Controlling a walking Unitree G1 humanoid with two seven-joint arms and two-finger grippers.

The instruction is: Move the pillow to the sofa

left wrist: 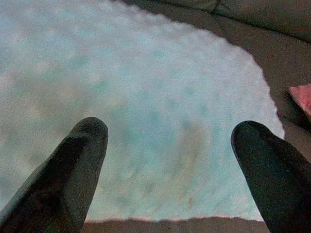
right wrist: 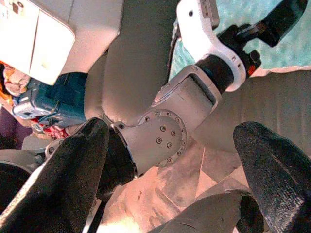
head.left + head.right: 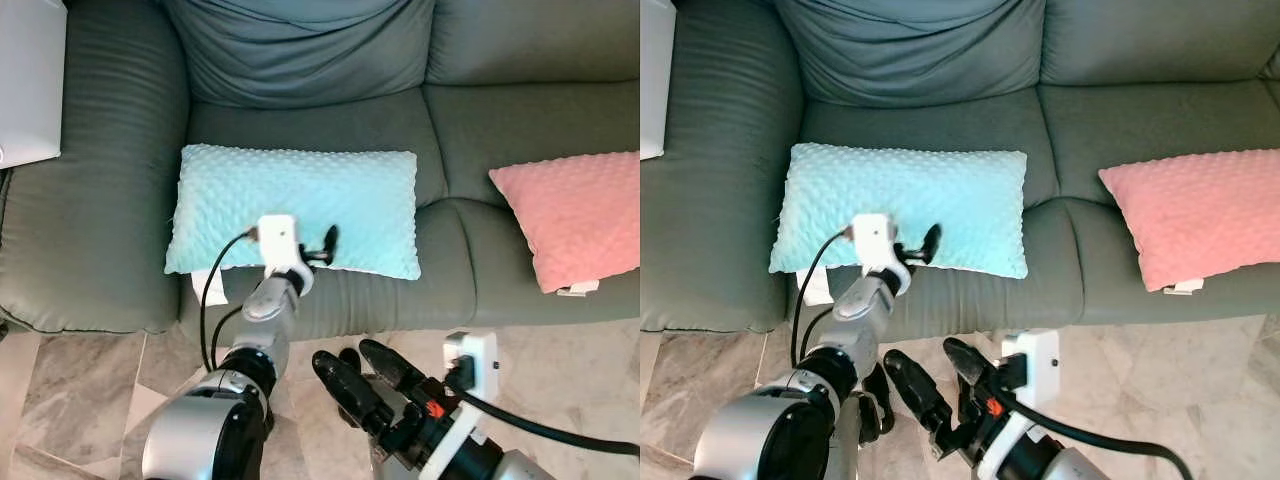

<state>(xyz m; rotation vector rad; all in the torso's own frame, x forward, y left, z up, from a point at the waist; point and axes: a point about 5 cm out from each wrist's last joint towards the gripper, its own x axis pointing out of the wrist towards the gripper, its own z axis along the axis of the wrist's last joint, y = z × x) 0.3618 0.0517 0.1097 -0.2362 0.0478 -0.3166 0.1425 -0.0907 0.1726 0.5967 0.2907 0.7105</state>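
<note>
A light blue dotted pillow (image 3: pixel 300 205) lies flat on the left seat of the grey-green sofa (image 3: pixel 100 230). My left gripper (image 3: pixel 318 250) hovers at the pillow's front edge. In the left wrist view its fingers (image 1: pixel 73 165) stand wide apart over the blue fabric (image 1: pixel 146 87), holding nothing. My right gripper (image 3: pixel 348 355) hangs high over the floor in front of the sofa, open and empty. In the right wrist view its fingers (image 2: pixel 73 174) frame my left arm (image 2: pixel 165 131).
A pink pillow (image 3: pixel 580 215) rests on the sofa's right seat. A white object (image 3: pixel 28 80) sits on the left armrest at the far left. Marble floor tiles (image 3: pixel 80 390) run along the sofa's front.
</note>
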